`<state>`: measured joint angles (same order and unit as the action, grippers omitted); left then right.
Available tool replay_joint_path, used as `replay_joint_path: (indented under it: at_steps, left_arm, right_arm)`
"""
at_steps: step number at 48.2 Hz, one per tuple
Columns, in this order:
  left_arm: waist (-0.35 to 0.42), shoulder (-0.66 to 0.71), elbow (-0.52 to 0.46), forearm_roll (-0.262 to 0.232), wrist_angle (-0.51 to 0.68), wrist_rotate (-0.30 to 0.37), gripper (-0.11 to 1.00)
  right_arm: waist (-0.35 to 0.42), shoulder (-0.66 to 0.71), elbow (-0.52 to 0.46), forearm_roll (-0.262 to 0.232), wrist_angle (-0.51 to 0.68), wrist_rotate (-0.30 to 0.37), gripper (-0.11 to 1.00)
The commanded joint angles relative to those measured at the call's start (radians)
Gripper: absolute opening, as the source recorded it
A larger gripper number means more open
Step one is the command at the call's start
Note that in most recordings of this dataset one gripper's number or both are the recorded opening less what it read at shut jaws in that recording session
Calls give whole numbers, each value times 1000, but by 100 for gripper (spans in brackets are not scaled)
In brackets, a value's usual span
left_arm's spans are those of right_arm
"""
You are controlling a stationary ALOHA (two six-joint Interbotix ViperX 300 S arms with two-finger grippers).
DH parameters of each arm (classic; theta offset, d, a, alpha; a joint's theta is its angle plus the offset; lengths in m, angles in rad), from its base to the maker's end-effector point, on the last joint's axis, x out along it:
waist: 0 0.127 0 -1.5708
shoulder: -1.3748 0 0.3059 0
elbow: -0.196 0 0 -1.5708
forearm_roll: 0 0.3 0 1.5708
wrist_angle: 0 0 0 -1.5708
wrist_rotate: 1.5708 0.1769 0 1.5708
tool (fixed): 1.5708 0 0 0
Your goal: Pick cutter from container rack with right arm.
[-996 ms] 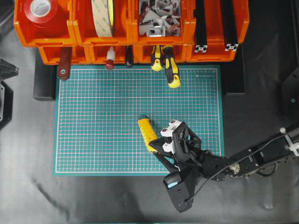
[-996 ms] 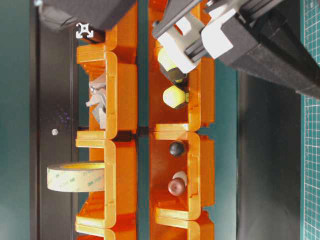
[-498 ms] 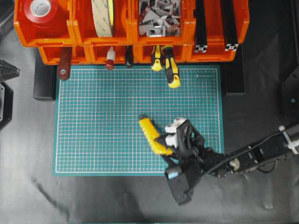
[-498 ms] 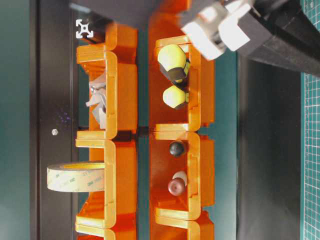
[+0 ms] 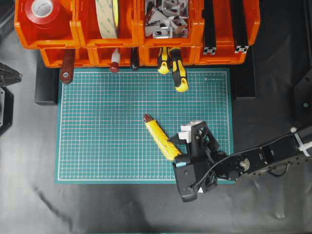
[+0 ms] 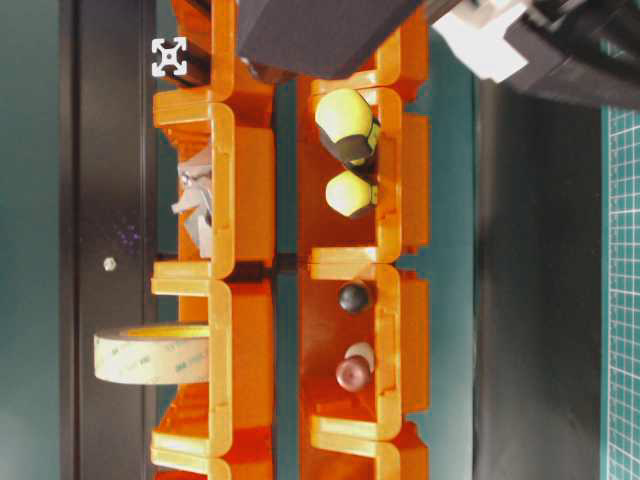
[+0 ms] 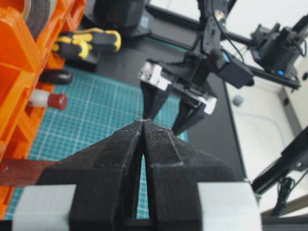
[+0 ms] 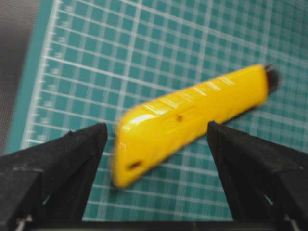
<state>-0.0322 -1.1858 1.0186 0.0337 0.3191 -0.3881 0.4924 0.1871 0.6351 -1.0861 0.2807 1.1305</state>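
Your right gripper (image 5: 176, 144) now stands with its jaws spread wide, one black finger (image 8: 62, 159) on either side of the cutter (image 5: 160, 136) and clear of it in the right wrist view; a second ago those fingers were clamped on the yellow body. The cutter lies flat on the green mat (image 5: 107, 122), diagonal, its near end between your fingertips and its small dark end pointing away from the tool toward the container rack (image 5: 131, 39). That dark end sits a little farther up the mat and more to the left than before, and the body lies lower and flatter than half a second ago, when it was tipped up in the grip. The tool's wrist has shifted slightly right. The rack is well away from the tool, beyond the far edge of the mat, with two striped screwdrivers (image 5: 174, 68) hanging out of its lower tier. Your left gripper (image 7: 143, 126) has its tips pressed together, holding nothing.
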Motion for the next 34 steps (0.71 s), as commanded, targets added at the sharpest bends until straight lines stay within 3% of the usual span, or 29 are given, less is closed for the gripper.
replay_joint_path:
  at_steps: [1,18,34]
  left_arm:
    - [0,3,-17,3,-2,-12,0]
    - [0,-2,-14,3,0,3,0]
    - [0,-14,-20,3,0,8,0]
  right_arm:
    - [6,-35,-2,32,-31,32,80]
    - [-25,-126,52,38,-34,137,80]
    - [-104,-380,97,17,-89,143,80]
